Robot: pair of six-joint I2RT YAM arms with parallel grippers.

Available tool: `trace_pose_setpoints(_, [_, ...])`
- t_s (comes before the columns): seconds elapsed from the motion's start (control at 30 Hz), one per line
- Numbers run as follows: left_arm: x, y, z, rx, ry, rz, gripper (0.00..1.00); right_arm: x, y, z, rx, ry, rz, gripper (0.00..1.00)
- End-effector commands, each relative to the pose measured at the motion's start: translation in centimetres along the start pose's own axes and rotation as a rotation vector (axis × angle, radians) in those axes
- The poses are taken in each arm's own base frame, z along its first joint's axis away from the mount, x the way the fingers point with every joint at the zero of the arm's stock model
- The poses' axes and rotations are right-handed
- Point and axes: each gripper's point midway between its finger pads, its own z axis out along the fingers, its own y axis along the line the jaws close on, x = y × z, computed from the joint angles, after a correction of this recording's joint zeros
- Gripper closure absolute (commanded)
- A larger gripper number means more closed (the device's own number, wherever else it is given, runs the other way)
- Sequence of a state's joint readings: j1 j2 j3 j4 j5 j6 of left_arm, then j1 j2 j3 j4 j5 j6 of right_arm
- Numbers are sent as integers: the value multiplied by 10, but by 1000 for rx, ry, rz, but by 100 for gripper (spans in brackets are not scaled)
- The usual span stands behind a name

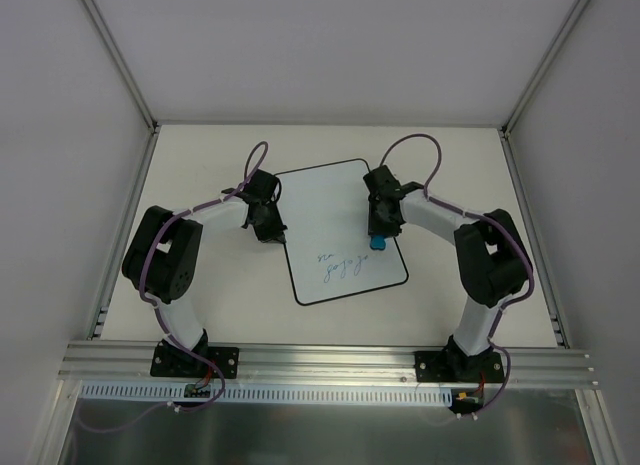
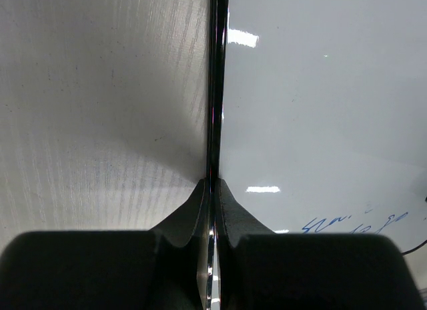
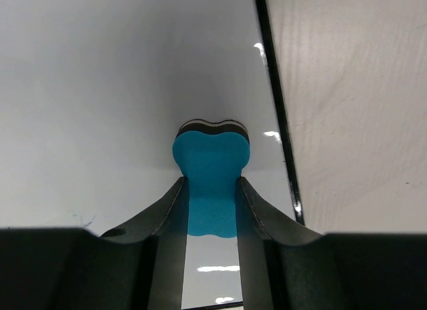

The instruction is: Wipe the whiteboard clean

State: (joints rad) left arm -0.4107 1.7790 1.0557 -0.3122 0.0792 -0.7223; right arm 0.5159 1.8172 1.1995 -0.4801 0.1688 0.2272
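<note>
The whiteboard (image 1: 330,210) is lying flat in the middle of the table (image 1: 200,160), with blue writing (image 1: 341,264) near its front edge. The left arm is bending inward, and the left gripper (image 1: 270,230) is pointing down with its fingers together at the board's left rim. The right gripper (image 1: 378,233) is clamping a blue eraser (image 3: 212,165) and holding it on the board near the right rim.

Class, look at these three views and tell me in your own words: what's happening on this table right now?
Two robot arms are working on a whiteboard lying flat on the table. The left gripper is shut on the board's left rim, apparently to steady it. The right gripper is shut on a blue eraser, held at the board near its right edge. The blue writing on the near part of the board has not been wiped yet.
</note>
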Motion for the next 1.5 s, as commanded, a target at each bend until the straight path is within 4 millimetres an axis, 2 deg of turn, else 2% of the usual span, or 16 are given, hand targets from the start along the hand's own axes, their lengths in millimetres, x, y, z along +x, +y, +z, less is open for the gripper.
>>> trace_pose_setpoints(0.0, [18, 27, 10, -87, 62, -31, 100, 36, 28, 8, -36, 88, -103, 100])
trace_pose_setpoints(0.2, [19, 24, 9, -76, 68, -36, 100, 69, 118, 0, -176, 122, -229, 100])
trace_pose_setpoints(0.23, [19, 23, 9, -74, 68, -36, 100, 77, 142, -9, -224, 119, -267, 100])
trace_pose_setpoints(0.33, [18, 24, 9, -76, 63, -40, 100, 92, 172, -14, -265, 122, -332, 100])
trace_pose_setpoints(0.43, [17, 25, 8, -80, 58, -38, 100, 95, 176, -15, -262, 117, -353, 100])
trace_pose_setpoints(0.57, [14, 26, 9, -83, 52, -45, 100, 83, 151, -13, -198, 83, -305, 100])
trace_pose_setpoints(0.67, [12, 29, 8, -88, 49, -57, 100, 69, 109, -10, -112, 53, -233, 100])
trace_pose_setpoints(0.7, [10, 30, 8, -87, 47, -62, 100, 74, 90, -6, -75, 65, -219, 100])
trace_pose_setpoints(0.77, [10, 32, 7, -88, 44, -65, 100, 59, 62, -11, -42, 38, -148, 100])
trace_pose_setpoints(0.93, [7, 31, 7, -86, 41, -75, 100, 61, -5, -11, 56, 41, -19, 100])
trace_pose_setpoints(1.07, [7, 26, 9, -70, 57, -89, 100, 65, -19, -16, 71, 33, 5, 100])
trace_pose_setpoints(1.2, [6, 21, 10, -54, 68, -101, 100, 71, 6, -16, 25, 46, -61, 100])
trace_pose_setpoints(1.3, [7, 17, 11, -43, 76, -105, 100, 77, 55, -23, -70, 42, -143, 100])
trace_pose_setpoints(1.37, [7, 16, 12, -42, 80, -108, 100, 94, 91, -24, -142, 70, -196, 100])
trace_pose_setpoints(1.4, [8, 15, 12, -40, 82, -109, 100, 89, 111, -30, -184, 58, -204, 100])
trace_pose_setpoints(1.47, [8, 15, 13, -41, 85, -112, 100, 108, 141, -30, -230, 94, -265, 100])
